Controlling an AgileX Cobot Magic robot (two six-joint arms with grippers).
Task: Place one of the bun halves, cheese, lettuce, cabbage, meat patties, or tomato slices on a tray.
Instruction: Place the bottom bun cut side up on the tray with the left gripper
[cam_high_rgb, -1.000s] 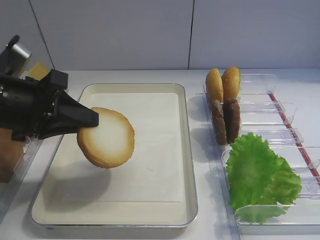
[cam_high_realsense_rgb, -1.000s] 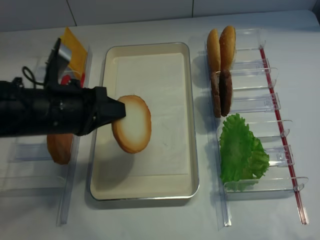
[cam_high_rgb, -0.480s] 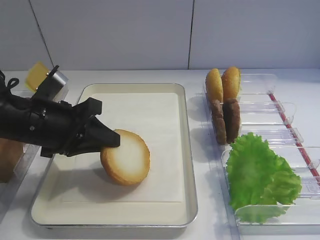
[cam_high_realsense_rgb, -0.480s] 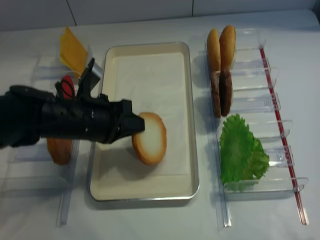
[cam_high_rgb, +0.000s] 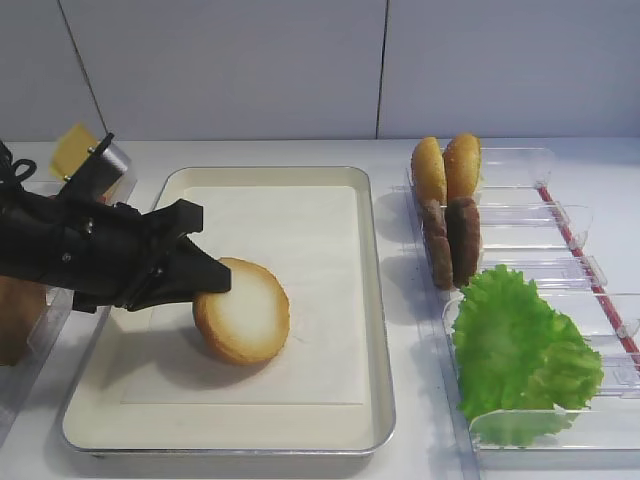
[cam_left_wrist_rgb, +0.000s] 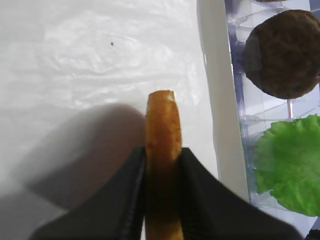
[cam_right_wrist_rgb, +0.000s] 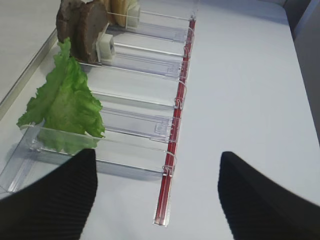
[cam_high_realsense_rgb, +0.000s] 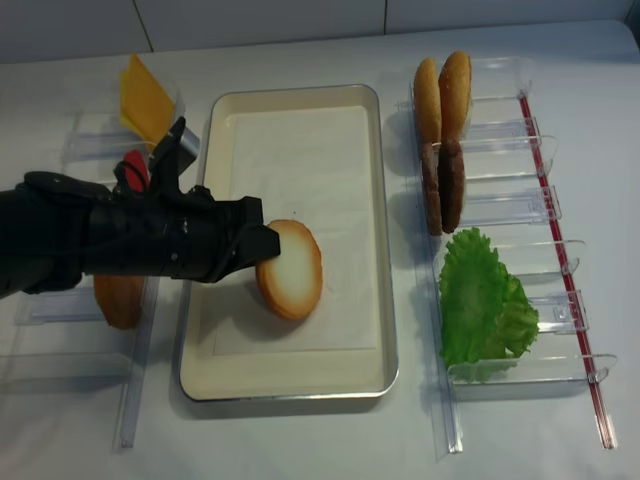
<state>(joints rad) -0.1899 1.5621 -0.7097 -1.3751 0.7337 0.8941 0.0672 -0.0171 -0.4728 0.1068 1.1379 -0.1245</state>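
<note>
Your left gripper (cam_high_rgb: 212, 285) still pinches the bun half (cam_high_rgb: 243, 311) on edge. It has dropped from mid-air toward 5 o'clock, low over the tray (cam_high_rgb: 372, 300) liner. Your right gripper's (cam_right_wrist_rgb: 155, 197) fingers stay spread.

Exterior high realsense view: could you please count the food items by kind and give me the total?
Bun pieces: 4 (pale bun half, two golden-orange buns, darker brown bun)
Meat patties: 2
Lettuce: 1 bunch
Cheese: 1
Tomato slice: 1 visible, partly hidden
Total: 9
</note>
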